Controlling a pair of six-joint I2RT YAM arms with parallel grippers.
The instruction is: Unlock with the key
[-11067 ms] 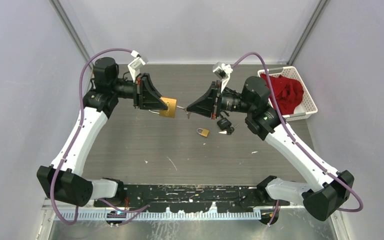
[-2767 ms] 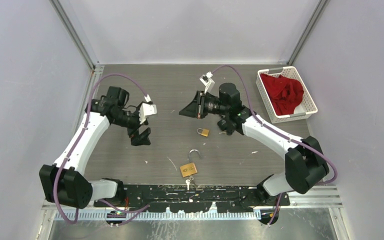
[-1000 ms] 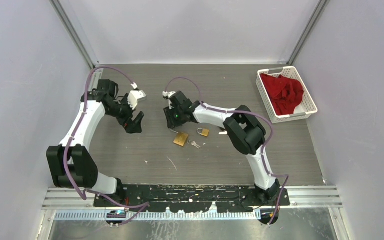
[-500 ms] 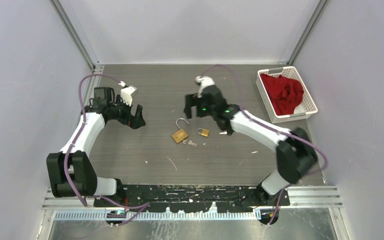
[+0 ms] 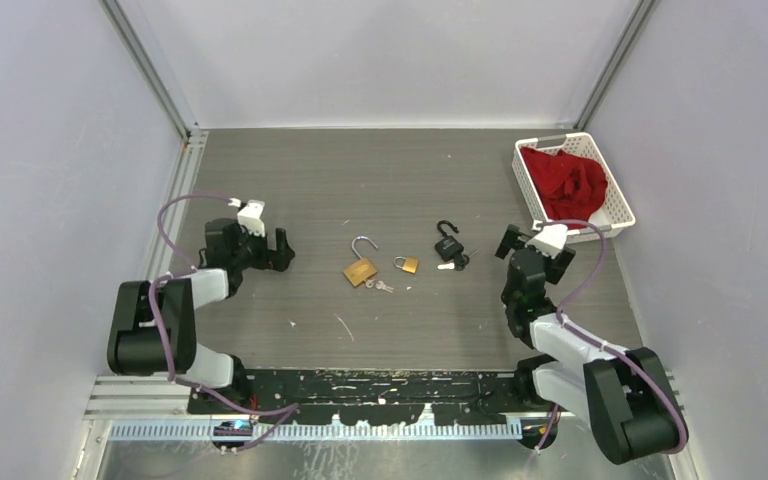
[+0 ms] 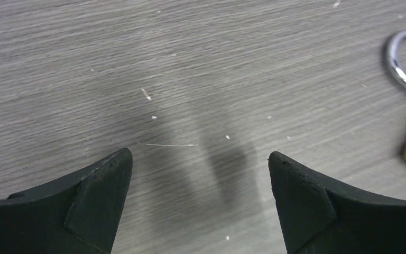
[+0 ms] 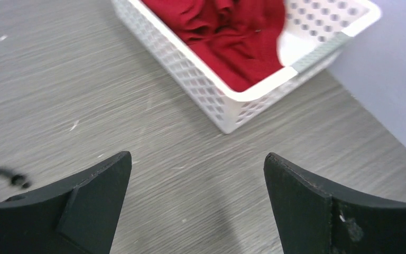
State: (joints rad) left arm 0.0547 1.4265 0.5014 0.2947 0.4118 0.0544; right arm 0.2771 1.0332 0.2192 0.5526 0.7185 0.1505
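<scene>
Three padlocks lie in a loose row at the middle of the worktop [image 5: 360, 180]: a large brass padlock [image 5: 359, 271] with its shackle swung up and open, a small brass padlock [image 5: 407, 265] just right of it that looks closed, and a black padlock [image 5: 447, 249] further right whose shackle reads as a free hook. The keys [image 5: 381, 286] rest at the lower right corner of the large brass body, touching or nearly so. All of this is likely dense, rigid, smooth metal, so a lock body should be pinched across its flat faces, not by the round shackle, which would roll. The keys are thin and flat against the wood, probably hard to get under, and best taken by the broad head. Left jaws, at the left of the overhead frame, are spread wide over bare wood with only the large lock's edge at the right margin. Right jaws, at the right, are equally wide and hold nothing. A white basket [image 5: 592, 231] of red cloth [image 5: 570, 185] sits in the upper right, well apart, and nothing blocks the locks.
</scene>
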